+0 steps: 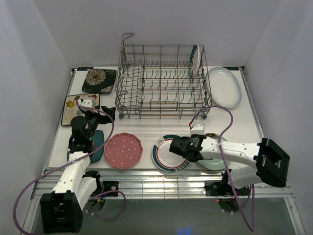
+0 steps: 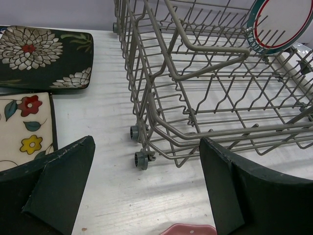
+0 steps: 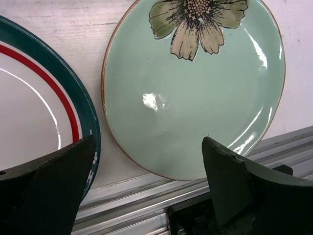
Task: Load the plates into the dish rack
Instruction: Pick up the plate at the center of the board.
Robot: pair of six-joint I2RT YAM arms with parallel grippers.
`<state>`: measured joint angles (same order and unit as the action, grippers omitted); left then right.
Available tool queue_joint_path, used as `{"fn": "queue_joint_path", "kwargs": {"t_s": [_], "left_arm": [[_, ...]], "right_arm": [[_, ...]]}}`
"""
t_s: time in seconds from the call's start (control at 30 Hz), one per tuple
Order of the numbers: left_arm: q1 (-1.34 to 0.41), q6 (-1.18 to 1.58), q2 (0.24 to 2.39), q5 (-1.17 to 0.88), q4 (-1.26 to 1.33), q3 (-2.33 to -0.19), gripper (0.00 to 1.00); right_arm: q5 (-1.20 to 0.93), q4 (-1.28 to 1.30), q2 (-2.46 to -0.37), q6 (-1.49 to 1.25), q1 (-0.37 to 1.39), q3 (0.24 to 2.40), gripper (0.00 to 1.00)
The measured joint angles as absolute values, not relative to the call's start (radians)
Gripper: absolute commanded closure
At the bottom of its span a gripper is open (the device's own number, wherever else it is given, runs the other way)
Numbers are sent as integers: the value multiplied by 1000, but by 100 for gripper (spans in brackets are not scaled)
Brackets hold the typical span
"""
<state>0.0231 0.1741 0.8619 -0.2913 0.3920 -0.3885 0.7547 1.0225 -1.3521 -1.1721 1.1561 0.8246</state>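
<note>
The grey wire dish rack [image 1: 161, 81] [image 2: 205, 73] stands at the back centre, with one green-rimmed plate [image 1: 195, 59] [image 2: 283, 22] upright at its right end. Flat on the table lie the other plates: a black floral square [image 1: 99, 81] [image 2: 44, 56], a cream floral square [image 1: 73, 105] [image 2: 24, 127], a dark teal one [image 1: 99, 142], a pink dotted one [image 1: 123, 150] [image 2: 188, 229], a green-rimmed round [image 1: 164, 155] [image 3: 34, 112], a mint floral one [image 1: 215, 161] [image 3: 195, 88] and a white oval [image 1: 224, 87]. My left gripper [image 1: 108, 113] [image 2: 146, 142] is open and empty, facing the rack's near left corner. Low over the mint plate's near edge, my right gripper [image 1: 180, 149] [image 3: 147, 139] is open too.
An aluminium rail [image 1: 161, 183] [image 3: 146, 196] runs along the table's near edge, just below the mint plate. The rack rests on small wheels [image 2: 142, 159]. White walls enclose the left, right and back. A purple cable [image 1: 215, 110] loops off the right arm near the rack's right corner.
</note>
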Motion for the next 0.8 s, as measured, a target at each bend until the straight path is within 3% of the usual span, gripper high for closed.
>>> {"fn": "queue_joint_path", "kwargs": {"t_s": [0.47, 0.8], "left_arm": [[23, 174, 862, -277, 374, -389, 2], [23, 174, 873, -273, 369, -389, 2]], "right_arm": [[754, 1073, -1379, -1200, 1244, 779, 15], [748, 1074, -1454, -1216, 1264, 779, 32]]}}
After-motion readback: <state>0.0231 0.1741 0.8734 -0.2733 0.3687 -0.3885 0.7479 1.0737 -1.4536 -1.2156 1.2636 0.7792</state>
